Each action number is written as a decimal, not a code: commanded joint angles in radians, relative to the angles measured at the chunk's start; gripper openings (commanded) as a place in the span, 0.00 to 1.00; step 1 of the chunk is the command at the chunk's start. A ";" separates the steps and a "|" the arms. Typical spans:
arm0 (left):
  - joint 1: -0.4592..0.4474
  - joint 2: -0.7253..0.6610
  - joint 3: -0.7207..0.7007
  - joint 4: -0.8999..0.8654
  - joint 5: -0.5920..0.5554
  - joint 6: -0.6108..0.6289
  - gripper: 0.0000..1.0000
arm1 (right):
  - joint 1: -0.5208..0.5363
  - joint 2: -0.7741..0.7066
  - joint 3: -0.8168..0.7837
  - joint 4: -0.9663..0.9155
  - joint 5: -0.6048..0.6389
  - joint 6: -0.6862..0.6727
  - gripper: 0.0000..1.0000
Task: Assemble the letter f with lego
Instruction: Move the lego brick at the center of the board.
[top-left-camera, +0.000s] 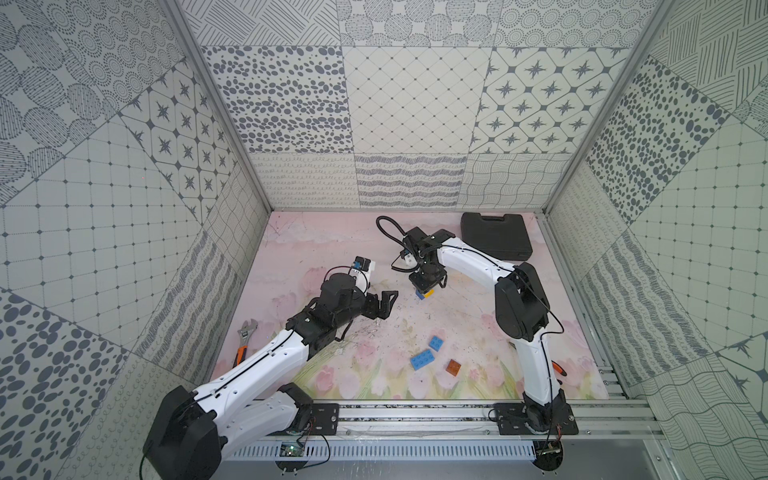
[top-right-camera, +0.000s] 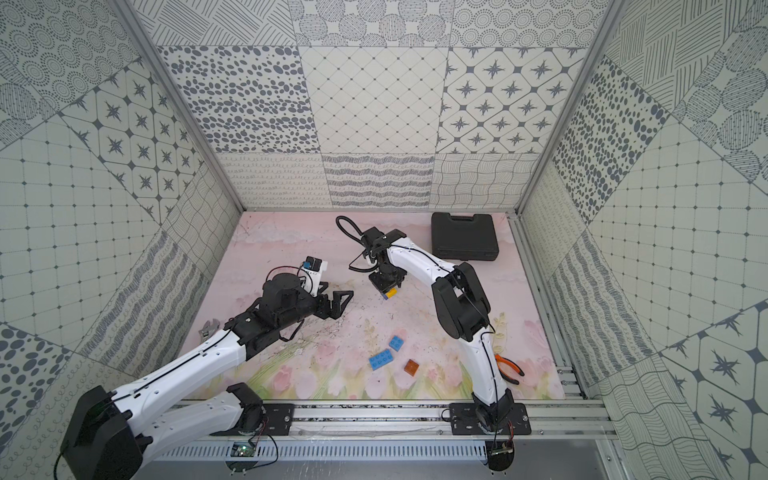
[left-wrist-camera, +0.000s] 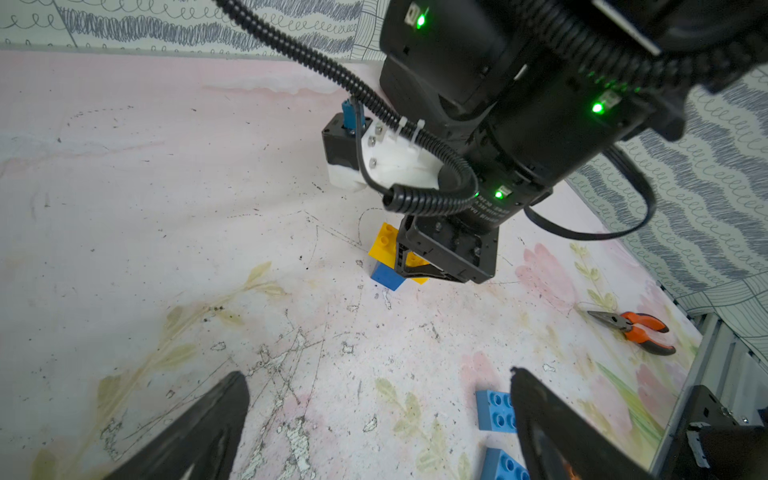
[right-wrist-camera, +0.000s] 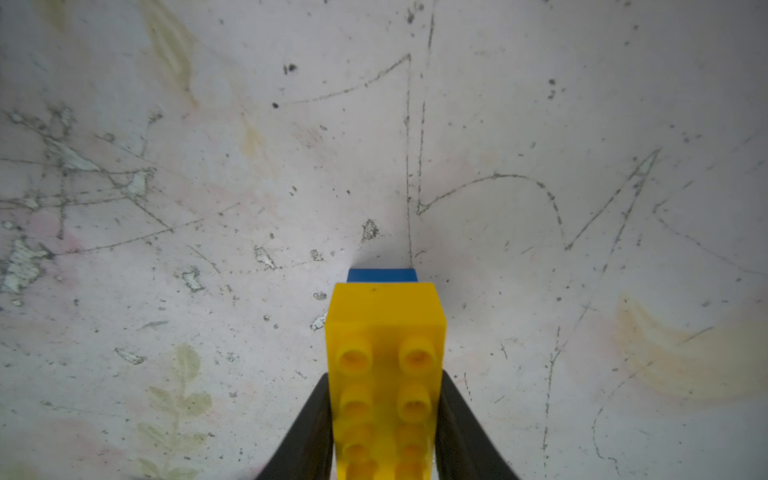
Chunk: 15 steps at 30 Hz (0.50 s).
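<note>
Now the right gripper (right-wrist-camera: 384, 374) points straight down near the middle of the mat (top-left-camera: 311, 249), its jaws pinching the long sides of the yellow brick (right-wrist-camera: 384, 316). That brick sits on top of a blue square (right-wrist-camera: 381, 275), which stands on the mat; in the left wrist view the yellow brick (left-wrist-camera: 384, 243) juts past the blue square (left-wrist-camera: 386, 276) on one side. The right arm's wrist and coiled cable hang over the stack and hide most of it in both top views. The left gripper (top-left-camera: 384, 303) hovers high over the mat, well to the left of the stack, spread wide and holding nothing. Nearer the front rail lie the loose bricks, apart from each other: a long blue brick (top-left-camera: 422, 359), a second blue square (top-left-camera: 436, 342) and a brown brick (top-left-camera: 454, 367). Pliers (top-right-camera: 509, 368) lie by the right arm's base, which partly covers them in a top view. A wrench (top-left-camera: 247, 332) rests at the left edge, partly behind the left arm. A black case (top-left-camera: 496, 235) sits shut in the far right corner; its contents cannot be seen.
</note>
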 joint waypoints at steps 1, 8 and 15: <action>-0.003 0.019 0.060 -0.004 0.014 0.042 0.99 | -0.006 0.023 0.024 0.003 -0.010 0.004 0.43; -0.007 0.024 0.108 -0.070 0.010 0.022 0.99 | -0.017 -0.032 0.028 0.024 -0.025 0.022 0.53; -0.024 0.052 0.137 -0.089 -0.006 -0.009 0.99 | -0.025 -0.187 -0.033 0.031 -0.010 0.053 0.59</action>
